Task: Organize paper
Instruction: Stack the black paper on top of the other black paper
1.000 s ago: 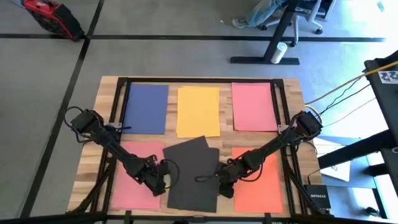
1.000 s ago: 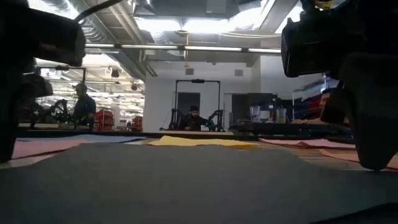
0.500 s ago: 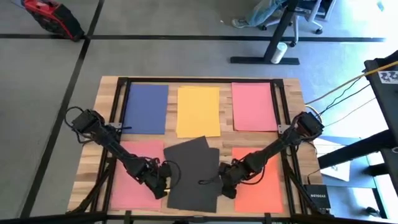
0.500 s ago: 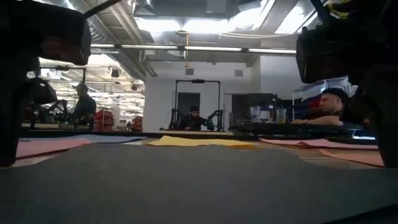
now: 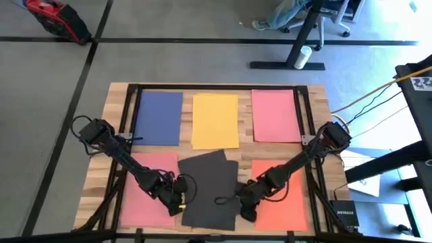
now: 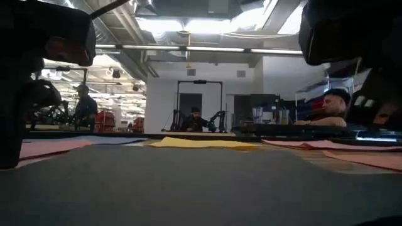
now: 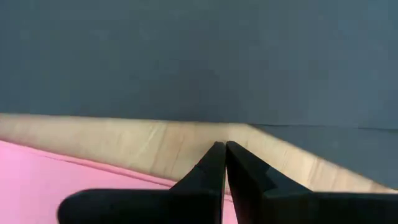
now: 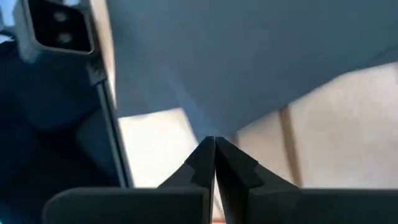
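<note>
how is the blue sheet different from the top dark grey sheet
The blue sheet lies square to the table edges at the far left; the top dark grey sheet is rotated askew in the near middle. The blue sheet lies alone on bare wood, while the grey one overlaps another dark sheet beneath it. No gripper is near the blue sheet; the left gripper and right gripper flank the grey ones. Both are flat, matte rectangles.

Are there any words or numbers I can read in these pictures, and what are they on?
"NETGEAR": on the black box on the floor right of the table, small but just readable.
Square code tag at the right edge: pattern only, no readable words.
The paper sheets carry no writing.
</note>
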Controlling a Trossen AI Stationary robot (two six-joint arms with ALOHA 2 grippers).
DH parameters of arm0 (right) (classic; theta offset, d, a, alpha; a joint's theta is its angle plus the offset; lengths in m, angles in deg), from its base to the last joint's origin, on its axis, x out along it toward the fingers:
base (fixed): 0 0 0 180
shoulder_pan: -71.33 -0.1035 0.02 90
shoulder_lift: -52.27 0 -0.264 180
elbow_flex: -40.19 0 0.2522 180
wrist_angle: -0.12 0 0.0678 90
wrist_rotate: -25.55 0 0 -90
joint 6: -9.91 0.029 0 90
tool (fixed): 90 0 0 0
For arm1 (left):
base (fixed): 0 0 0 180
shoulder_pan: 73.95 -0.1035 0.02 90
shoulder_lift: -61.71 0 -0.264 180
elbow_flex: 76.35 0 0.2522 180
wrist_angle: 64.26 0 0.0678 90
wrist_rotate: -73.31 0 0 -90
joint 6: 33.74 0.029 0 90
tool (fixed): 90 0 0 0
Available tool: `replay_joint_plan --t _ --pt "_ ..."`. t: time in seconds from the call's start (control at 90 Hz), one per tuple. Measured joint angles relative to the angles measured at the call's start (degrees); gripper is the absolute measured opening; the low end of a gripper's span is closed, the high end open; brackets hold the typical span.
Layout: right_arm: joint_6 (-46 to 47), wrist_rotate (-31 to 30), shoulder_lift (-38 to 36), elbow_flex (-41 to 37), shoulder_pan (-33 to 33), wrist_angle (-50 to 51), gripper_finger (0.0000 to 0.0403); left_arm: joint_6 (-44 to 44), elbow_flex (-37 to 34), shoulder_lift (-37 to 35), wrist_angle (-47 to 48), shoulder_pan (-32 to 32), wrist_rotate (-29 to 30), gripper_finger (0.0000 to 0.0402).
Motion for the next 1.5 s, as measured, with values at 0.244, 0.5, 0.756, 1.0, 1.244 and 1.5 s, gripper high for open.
replay_joint_plan --t 0.244,0.5,0.756,1.0,1.244,1.5 --pt "0.35 -1.44 -0.01 0.00 -1.41 0.58 0.0000 2.47 0.18 -0.03 0.47 -2.08 1.70 0.0000" --pt "0.62 -8.48 -2.53 -0.01 -1.39 9.13 0.0000 2.11 0.36 -0.61 9.90 -4.88 3.78 0.0000" --pt "1.82 -14.61 -3.89 0.02 3.32 21.64 0.0000 4.07 0.33 -0.63 12.77 -9.07 5.43 0.0000" --pt "-3.65 -16.57 -3.89 0.02 10.40 23.10 0.0000 7.32 0.15 -0.61 14.92 -14.43 8.03 0.0000" --pt "-7.74 -16.57 -3.41 0.02 15.74 22.97 0.0000 10.94 0.00 -0.52 14.16 -17.01 10.38 0.0000" --pt "-10.27 -14.70 -2.66 0.04 18.88 22.47 0.0000 13.21 -0.20 -0.50 10.95 -17.09 11.31 0.0000"
